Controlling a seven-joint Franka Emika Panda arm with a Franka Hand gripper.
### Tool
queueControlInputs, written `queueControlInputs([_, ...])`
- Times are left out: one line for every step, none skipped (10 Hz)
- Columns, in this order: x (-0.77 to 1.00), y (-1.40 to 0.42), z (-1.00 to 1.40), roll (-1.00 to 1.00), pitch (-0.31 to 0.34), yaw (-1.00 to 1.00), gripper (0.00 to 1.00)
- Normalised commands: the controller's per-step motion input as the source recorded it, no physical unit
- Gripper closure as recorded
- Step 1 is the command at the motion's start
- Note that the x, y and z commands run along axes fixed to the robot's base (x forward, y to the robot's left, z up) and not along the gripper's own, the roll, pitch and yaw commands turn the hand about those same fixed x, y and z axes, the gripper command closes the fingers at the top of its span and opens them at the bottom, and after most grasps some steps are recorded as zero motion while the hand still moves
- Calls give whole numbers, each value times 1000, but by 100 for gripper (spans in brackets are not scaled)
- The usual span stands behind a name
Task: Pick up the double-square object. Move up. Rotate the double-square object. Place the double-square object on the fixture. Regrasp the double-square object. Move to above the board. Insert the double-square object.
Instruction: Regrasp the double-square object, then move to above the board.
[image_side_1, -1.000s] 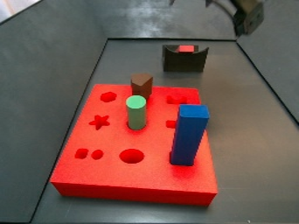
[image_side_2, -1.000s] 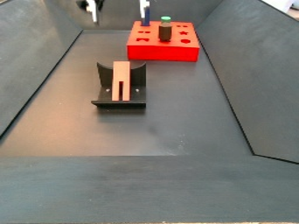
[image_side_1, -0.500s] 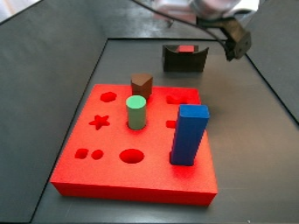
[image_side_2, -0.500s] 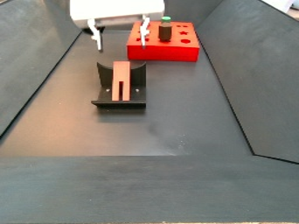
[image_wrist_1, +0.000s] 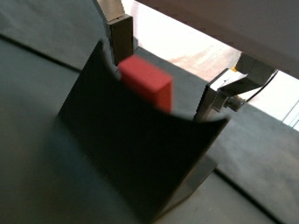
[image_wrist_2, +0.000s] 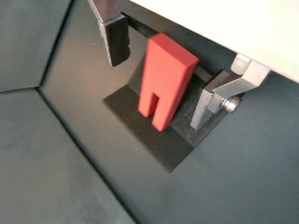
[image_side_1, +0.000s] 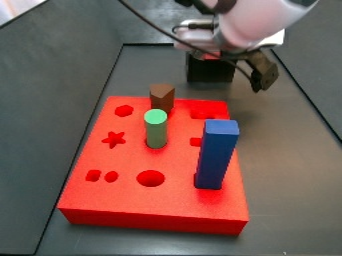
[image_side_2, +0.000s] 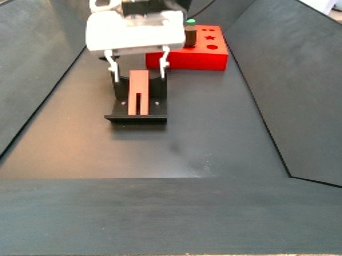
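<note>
Here the double-square object (image_wrist_2: 163, 76) lies on the fixture (image_wrist_2: 163, 149) between the open claw's (image_wrist_2: 163, 83) fingers.

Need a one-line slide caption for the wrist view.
Open pincer straddles the double-square object resting on the fixture, fingers apart from it.

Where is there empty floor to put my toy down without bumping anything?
The big dark floor in front of the fixture is bare. It is crowded at the fixture: the open gripper straddles the double-square object there. The board is busy with a blue block, green peg and brown peg.
</note>
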Motion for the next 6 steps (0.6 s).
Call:
queueControlInputs([73,8,-315,68,-44,-12,0])
queueControlInputs([49,4,-196,58,-26,-7,0])
queueControlInputs([0,0,0,0,0,0,100])
queueControlInputs([-36,74,1000,-178,135,242,100])
queueControlInputs([-36,74,1000,-178,135,241,100])
queueControlInputs([-37,68,1000,-164,74,214,100])
